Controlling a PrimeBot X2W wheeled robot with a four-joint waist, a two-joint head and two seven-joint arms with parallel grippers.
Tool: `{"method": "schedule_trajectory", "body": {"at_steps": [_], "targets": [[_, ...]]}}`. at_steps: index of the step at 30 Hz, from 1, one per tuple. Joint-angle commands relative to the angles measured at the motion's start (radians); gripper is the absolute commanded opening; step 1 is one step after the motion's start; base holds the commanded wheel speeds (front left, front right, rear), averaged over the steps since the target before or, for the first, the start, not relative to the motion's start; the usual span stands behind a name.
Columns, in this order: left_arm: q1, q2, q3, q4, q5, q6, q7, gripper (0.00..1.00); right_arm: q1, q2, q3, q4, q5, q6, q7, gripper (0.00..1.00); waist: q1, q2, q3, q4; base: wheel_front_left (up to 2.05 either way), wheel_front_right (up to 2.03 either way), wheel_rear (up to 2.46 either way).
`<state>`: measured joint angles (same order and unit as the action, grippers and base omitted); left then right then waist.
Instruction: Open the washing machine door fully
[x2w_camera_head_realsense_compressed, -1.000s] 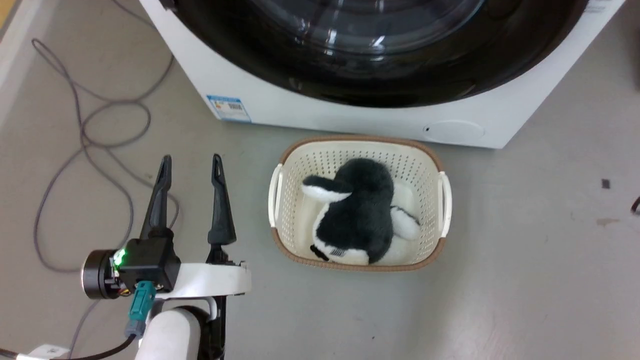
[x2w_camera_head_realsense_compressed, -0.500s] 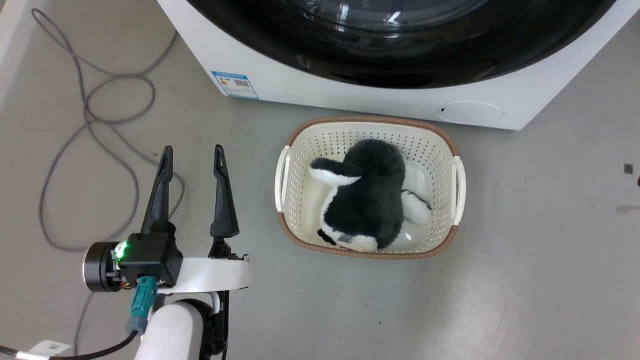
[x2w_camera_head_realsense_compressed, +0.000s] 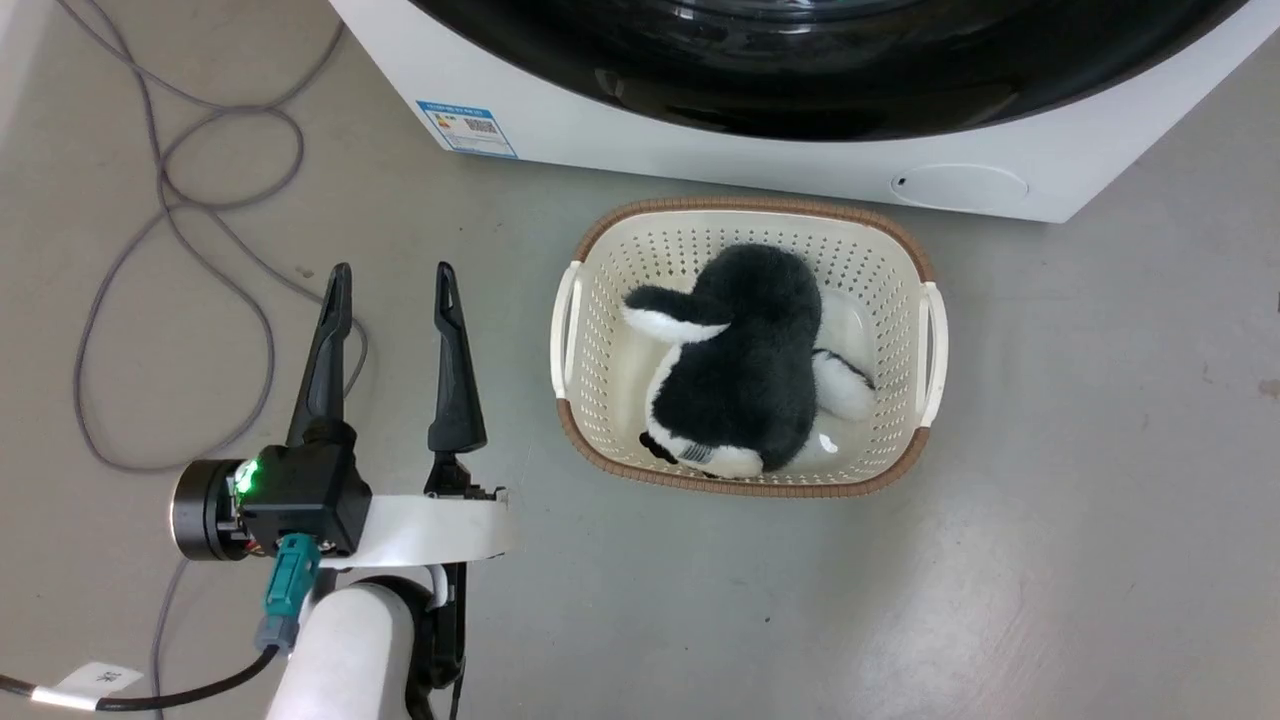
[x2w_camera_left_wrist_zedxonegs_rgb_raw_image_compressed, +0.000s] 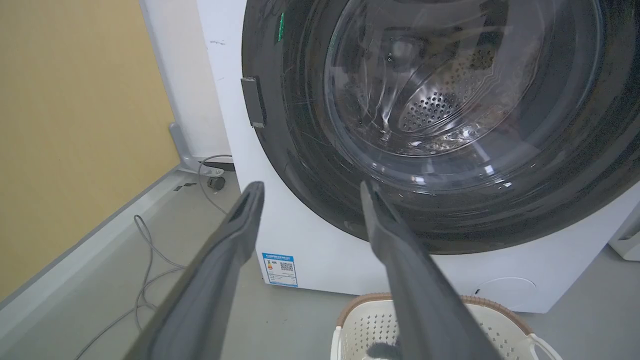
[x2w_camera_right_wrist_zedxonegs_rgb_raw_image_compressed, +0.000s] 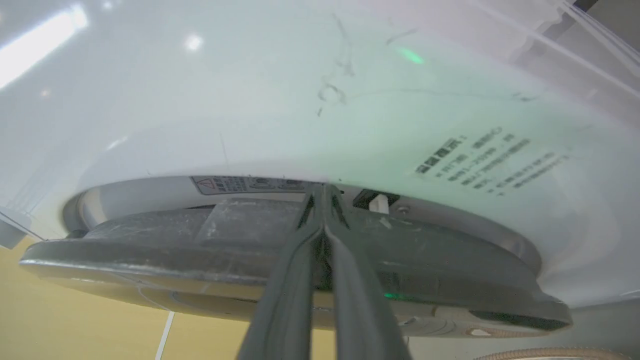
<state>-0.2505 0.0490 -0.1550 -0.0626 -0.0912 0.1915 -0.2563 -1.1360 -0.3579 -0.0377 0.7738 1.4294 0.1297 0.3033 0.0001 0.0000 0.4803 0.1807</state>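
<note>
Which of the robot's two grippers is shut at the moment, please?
The right gripper: its fingers are pressed together, tips at the edge of the washing machine door, while the left gripper stands open.

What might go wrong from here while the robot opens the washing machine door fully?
1. The right gripper, shut, has only its thin tips in the gap behind the washing machine door; they may slip out as it pulls.
2. The basket with the plush toy sits close before the machine; the arm or the base could knock it.
3. Loose cable lies on the floor by the left gripper and might snag.
</note>
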Motion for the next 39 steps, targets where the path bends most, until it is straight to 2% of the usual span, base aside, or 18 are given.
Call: {"method": "schedule_trajectory", "body": {"at_steps": [1, 11, 26, 39], "targets": [[-0.021, 0.001, -0.003, 0.001, -0.003, 0.004, -0.006, 1.0, -0.013, 0.004, 0.017, 0.001, 0.003, 0.001, 0.023, 0.0, -0.0001, 0.0, 0.002, 0.0, 0.0, 0.0, 0.0], [-0.01, 0.001, 0.003, 0.019, -0.003, -0.001, -0.006, 1.0, 0.069, 0.012, 0.055, -0.057, 0.048, 0.001, 0.108, 0.0, -0.0001, 0.0, -0.039, -0.012, 0.0, 0.0, 0.0], [0.035, 0.001, 0.025, 0.028, 0.015, -0.02, -0.006, 1.0, 0.268, 0.035, 0.129, -0.167, 0.081, 0.001, 0.176, 0.0, -0.0001, 0.0, -0.123, -0.054, 0.0, 0.0, 0.0], [0.094, 0.001, 0.041, 0.043, 0.022, -0.035, -0.006, 1.0, 0.485, 0.059, 0.211, -0.373, 0.116, 0.001, 0.266, 0.0, -0.0001, 0.0, -0.214, -0.072, 0.0, 0.0, 0.0]]}}
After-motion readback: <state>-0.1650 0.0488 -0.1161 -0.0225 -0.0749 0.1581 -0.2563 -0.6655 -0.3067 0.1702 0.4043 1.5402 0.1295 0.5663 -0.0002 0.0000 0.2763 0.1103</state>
